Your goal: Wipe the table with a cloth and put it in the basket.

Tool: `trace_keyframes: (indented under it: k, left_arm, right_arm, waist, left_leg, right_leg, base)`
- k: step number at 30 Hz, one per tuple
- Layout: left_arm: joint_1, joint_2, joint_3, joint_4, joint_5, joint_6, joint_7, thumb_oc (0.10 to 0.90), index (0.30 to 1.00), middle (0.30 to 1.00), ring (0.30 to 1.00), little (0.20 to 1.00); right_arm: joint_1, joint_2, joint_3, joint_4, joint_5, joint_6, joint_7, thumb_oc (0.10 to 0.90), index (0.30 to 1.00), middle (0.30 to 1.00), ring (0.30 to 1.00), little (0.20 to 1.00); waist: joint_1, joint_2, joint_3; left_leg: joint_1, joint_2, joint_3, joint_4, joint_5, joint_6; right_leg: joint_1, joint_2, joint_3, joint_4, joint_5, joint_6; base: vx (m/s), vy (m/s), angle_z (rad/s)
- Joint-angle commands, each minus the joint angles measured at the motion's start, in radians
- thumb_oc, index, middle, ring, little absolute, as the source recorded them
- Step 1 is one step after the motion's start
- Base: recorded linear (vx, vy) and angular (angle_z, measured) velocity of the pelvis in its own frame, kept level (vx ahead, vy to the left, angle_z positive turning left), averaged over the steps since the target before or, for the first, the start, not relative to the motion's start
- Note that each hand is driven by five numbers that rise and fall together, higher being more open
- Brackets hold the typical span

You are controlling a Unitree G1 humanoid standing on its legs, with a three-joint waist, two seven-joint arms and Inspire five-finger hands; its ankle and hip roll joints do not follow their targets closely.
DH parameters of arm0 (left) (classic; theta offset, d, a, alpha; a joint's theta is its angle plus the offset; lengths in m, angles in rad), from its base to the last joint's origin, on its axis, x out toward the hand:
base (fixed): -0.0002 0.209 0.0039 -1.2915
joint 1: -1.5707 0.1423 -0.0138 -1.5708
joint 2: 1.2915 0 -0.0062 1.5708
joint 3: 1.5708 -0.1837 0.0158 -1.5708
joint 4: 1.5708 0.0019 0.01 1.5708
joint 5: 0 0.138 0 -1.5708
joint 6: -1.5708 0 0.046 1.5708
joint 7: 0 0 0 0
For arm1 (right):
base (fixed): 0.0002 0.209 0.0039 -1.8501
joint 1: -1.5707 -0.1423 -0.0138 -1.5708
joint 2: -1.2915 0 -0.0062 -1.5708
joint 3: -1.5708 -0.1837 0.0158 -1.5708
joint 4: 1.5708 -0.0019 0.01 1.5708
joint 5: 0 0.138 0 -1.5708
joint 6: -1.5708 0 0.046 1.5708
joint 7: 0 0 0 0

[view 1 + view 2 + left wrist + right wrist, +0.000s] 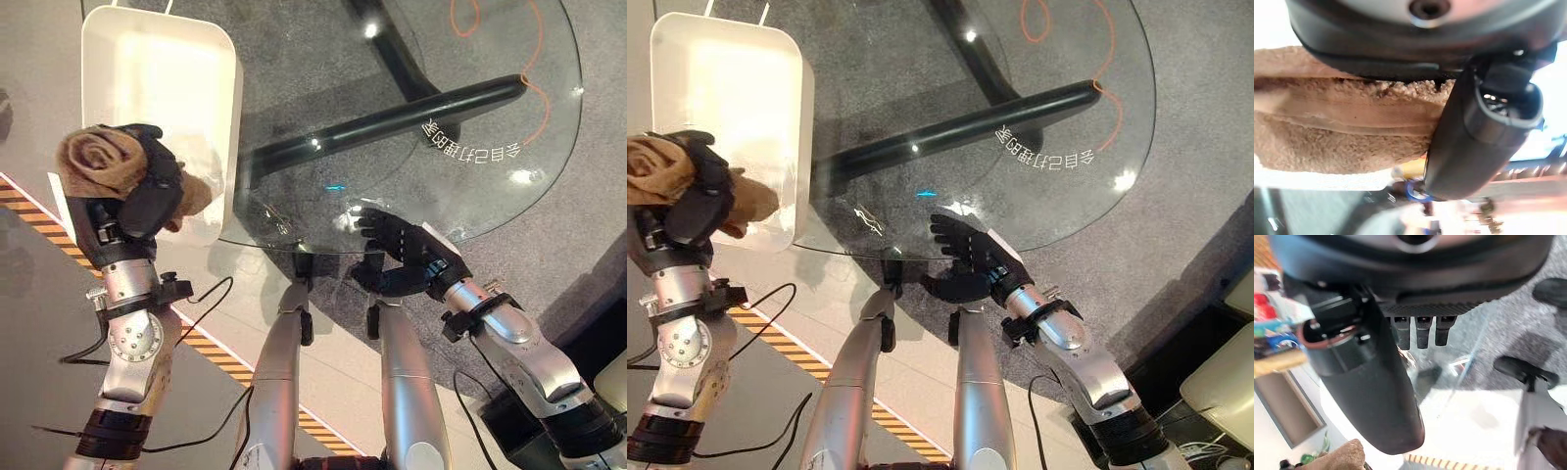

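Observation:
A tan fuzzy cloth (93, 162) is bunched in my left hand (147, 186), whose fingers curl round it at the near left corner of the white basket (162, 59). Part of the cloth hangs over the basket's near rim. In the left wrist view the cloth (1337, 122) lies pressed against the palm beside the thumb (1474, 137). My right hand (407, 245) hovers above the near edge of the round glass table (490, 196), fingers straight and spread, holding nothing. The right wrist view shows its thumb (1371, 382) and straight fingers (1420, 330) over the glass.
The glass table has a black crossed base (392, 108) seen through it, over grey carpet. An orange cord (534, 69) curves under the far right part. A yellow-black striped tape line (211, 348) crosses the floor at the near left.

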Motion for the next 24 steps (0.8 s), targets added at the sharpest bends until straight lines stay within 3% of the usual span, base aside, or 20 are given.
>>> trace_keyframes:
  k: [1, 7, 12, 16, 24]
  left_arm:
    - [-0.024, 0.087, 0.122, -0.055, 0.15, -0.005, 0.149, 0.1, 0.3, 0.3, 0.3, 0.2]
    - [-0.109, 0.138, 0.093, 0.086, 0.172, 0.108, 0.197, 0.1, 0.3, 0.3, 0.3, 0.2]
    - [-0.265, 0.226, 0.016, 0.363, 0.149, 0.208, 0.21, 0.1, 0.3, 0.3, 0.3, 0.2]
    - [-0.342, 0.259, -0.022, 0.469, 0.116, 0.233, 0.203, 0.1, 0.3, 0.3, 0.3, 0.2]
    - [-0.52, 0.279, -0.086, 0.649, 0.034, 0.218, 0.166, 0.1, 0.3, 0.3, 0.3, 0.2]
  right_arm:
    - [-0.008, -0.05, 0.032, -0.062, -0.039, 0.036, 0.082, 0.8, 0.9, 0.9, 0.9, 0.9]
    - [-0.042, -0.092, 0.1, 0.008, -0.049, 0.125, 0.106, 0.8, 0.9, 0.9, 0.9, 0.9]
    - [-0.107, -0.132, 0.162, 0.123, 0.012, 0.16, 0.115, 0.8, 0.9, 0.9, 0.9, 0.9]
    - [-0.127, -0.151, 0.184, 0.145, 0.054, 0.166, 0.121, 0.8, 0.9, 0.9, 0.9, 0.9]
    - [-0.183, -0.139, 0.237, 0.206, 0.1, 0.167, 0.104, 0.8, 0.9, 0.9, 0.9, 0.9]
  waist:
    - [-0.016, 0.051, -0.027]
    - [-0.024, 0.049, -0.027]
    - [-0.049, 0.04, -0.027]
    - [-0.064, 0.03, -0.027]
    - [-0.081, 0.007, -0.027]
  left_leg:
    - [0.005, -0.064, -0.019, 0.045, -0.075, -0.009]
    - [-0.009, -0.061, -0.009, 0.055, -0.076, -0.015]
    - [-0.035, -0.046, 0.014, 0.067, -0.074, -0.019]
    - [-0.049, -0.038, 0.022, 0.073, -0.075, -0.021]
    - [-0.089, -0.03, 0.032, 0.095, -0.082, -0.022]
  right_leg:
    - [0.033, 0.052, -0.019, -0.04, -0.03, -0.006]
    - [0.016, 0.052, -0.014, -0.032, -0.033, -0.008]
    - [-0.019, 0.056, 0.001, -0.024, -0.023, -0.004]
    - [-0.039, 0.062, 0.013, -0.019, -0.015, 0.0]
    - [-0.081, 0.067, 0.029, -0.006, -0.005, 0.008]
  base:
    - [0.03, 0.092, -0.02]
    - [0.03, 0.084, -0.01]
    - [0.03, 0.091, -0.06]
    - [0.03, 0.064, -0.01]
    - [0.03, 0.061, -0.02]
